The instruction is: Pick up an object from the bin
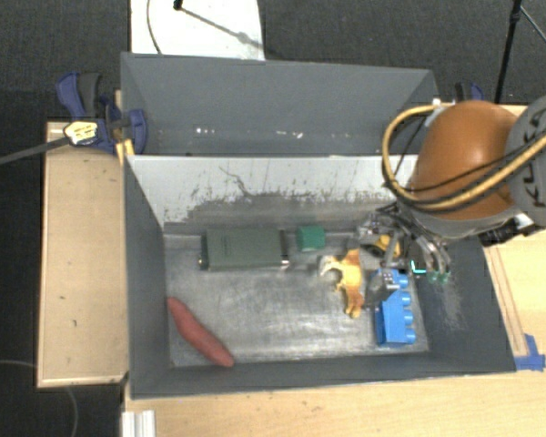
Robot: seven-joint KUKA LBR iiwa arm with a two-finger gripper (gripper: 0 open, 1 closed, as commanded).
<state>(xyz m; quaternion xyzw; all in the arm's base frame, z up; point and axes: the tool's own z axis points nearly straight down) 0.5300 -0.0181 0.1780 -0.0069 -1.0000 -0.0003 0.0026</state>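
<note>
Right now your tool sits low in the bin, under the arm's orange cover, and you cannot tell whether it is spread or pressed together. Just beside it, on the side away from the arm, lies a yellow-and-orange toy; you cannot tell if the two touch. Below the tool, toward the front wall, a blue studded brick lies just beside that toy. Farther out from the tool sit a small green cube and a dark grey-green slab. A red elongated piece lies well apart.
</note>
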